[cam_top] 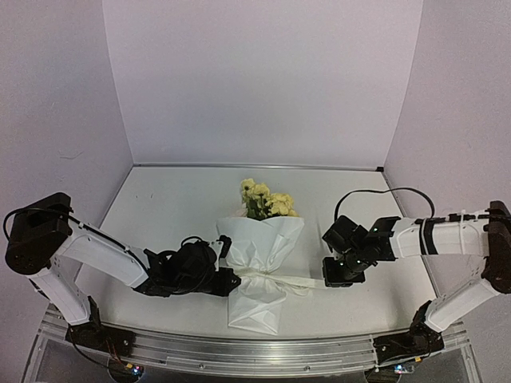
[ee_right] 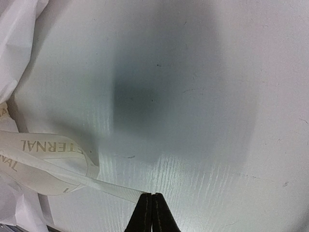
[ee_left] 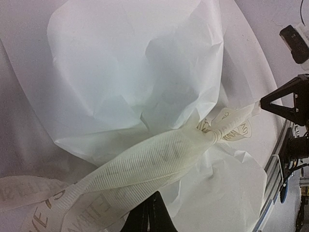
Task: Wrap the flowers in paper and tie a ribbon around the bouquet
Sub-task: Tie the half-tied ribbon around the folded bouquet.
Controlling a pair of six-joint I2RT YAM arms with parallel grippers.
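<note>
Smack in the middle of the table (cam_top: pixel 160 207) lies the bouquet (cam_top: pixel 255 307), yellow flowers (cam_top: pixel 266 201) poking out toward 12 o'clock and the closed end of the paper (cam_top: pixel 259 239) cone pointing at 6. So the wrapping looks done to me, and the ribbon (cam_top: pixel 295 281) is cinched round the waist. I'd say I'm on the tying step, the pull-it-tight bit.

My left gripper (cam_top: pixel 230 279) sits at 9 o'clock of the waist, fingers pressed together. From the left wrist view the wide ribbed tail runs from what looks like a knot (ee_left: pixel 211 129) straight down to my fingertips, so I reckon I've got that tail pinched. My right gripper (cam_top: pixel 334 275) is out at 3 o'clock, fingers clamped flat together on the very end of the other tail. The right wrist view shows the lettered strip running right into the tips, with a slack loop lying on the table just beside it.

Next move, as I judge it: draw both tails apart, toward 9 and 3, evenly, until the crossing bites into the paper — then go for a second pass or a bow. Gently though — that thin crinkly paper could tear, or the whole bundle could slide toward whichever side pulls harder.
</note>
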